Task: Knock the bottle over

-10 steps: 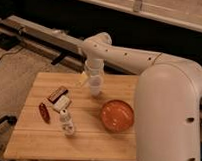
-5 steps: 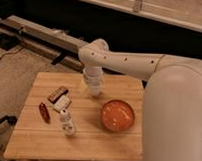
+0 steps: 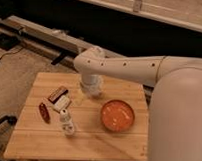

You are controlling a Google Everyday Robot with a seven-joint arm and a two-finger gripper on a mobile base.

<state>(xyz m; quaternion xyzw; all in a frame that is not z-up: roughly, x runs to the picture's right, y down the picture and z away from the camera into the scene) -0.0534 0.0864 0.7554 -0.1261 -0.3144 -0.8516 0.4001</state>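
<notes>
The bottle (image 3: 67,123) is small and white with a narrower white cap and reddish label marks. It stands upright on the wooden table (image 3: 37,143), left of centre. My gripper (image 3: 89,89) hangs from the white arm at the table's far middle, behind and to the right of the bottle and well apart from it. A pale translucent cup seems to sit right at the gripper, mostly hidden by it.
An orange-red bowl (image 3: 117,116) sits right of the bottle. A dark red object (image 3: 44,112), a brown snack bar (image 3: 56,93) and a white packet (image 3: 63,102) lie left of and behind the bottle. My arm's large white body fills the right side.
My arm has swung lower and the gripper has come down a little, toward the table's far middle. The bottle and the other objects have not moved.
</notes>
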